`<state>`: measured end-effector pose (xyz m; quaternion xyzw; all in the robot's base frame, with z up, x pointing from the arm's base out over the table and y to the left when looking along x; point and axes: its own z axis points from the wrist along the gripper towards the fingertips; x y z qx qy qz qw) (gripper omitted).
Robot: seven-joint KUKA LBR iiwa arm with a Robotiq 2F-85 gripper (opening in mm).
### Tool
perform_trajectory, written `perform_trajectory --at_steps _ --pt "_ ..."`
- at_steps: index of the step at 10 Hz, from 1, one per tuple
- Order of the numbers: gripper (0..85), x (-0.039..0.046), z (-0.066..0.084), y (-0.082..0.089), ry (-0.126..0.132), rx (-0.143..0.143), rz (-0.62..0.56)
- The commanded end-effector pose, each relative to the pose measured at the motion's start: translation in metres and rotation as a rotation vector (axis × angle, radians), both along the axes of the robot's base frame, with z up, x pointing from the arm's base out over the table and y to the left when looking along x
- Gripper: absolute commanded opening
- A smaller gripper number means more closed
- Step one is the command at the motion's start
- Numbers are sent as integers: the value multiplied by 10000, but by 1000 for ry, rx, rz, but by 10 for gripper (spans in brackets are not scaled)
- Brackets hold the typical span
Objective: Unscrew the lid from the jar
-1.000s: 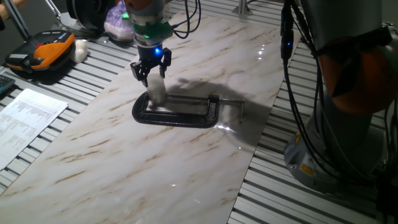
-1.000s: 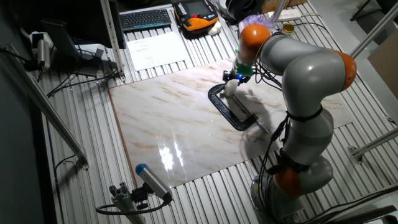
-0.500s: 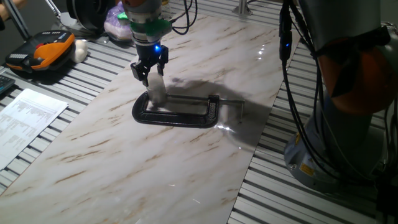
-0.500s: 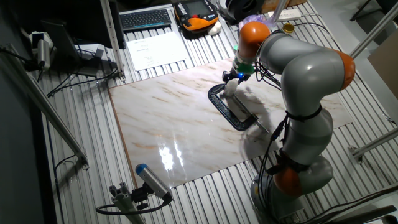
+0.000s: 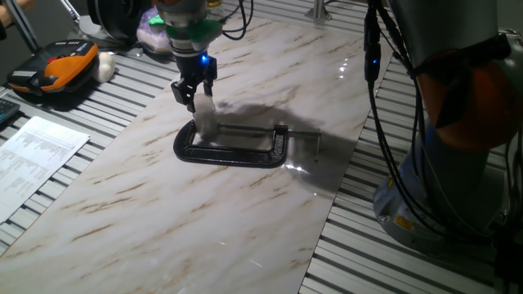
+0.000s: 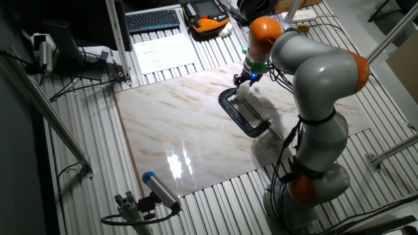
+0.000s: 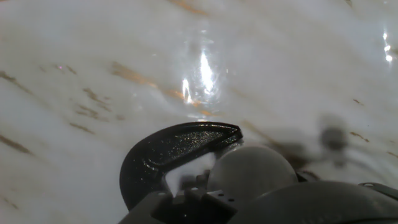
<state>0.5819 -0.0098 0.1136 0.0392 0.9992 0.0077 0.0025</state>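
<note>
The arm reaches over the far part of the marble tabletop (image 5: pixel 245 212), its last link pointing nearly straight down with the green ring and blue light just above the gripper (image 5: pixel 194 95); in the other fixed view the grey elbow arches high over the table's right side and the gripper (image 6: pixel 243 82) hangs at the far end of the black C-clamp (image 6: pixel 244 115); the fingers are closed around the jar (image 5: pixel 204 120), and whether they pinch the lid cannot be told, since it shows as no separate thing; the jar stands upright in the mouth of the C-clamp (image 5: pixel 233 147), at its left end; the hand view shows the clamp's curved end (image 7: pixel 168 152) on the marble, blurred gripper parts below.
</note>
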Motion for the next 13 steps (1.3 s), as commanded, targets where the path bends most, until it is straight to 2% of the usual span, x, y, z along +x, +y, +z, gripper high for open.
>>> perform_trajectory --at_steps 1,3,5,8,10,11,12,13 --pt "0 1 18 1 0 3 8" --pt "0 9 51 3 -20 11 30" --pt "0 8 65 2 -26 17 35" --pt "0 -12 97 6 -25 6 35" --pt "0 -54 147 -13 -26 9 33" --pt "0 -82 178 -14 -41 0 33" --pt "0 -111 208 3 -93 -30 52" --pt "0 -122 226 39 -123 -60 77"
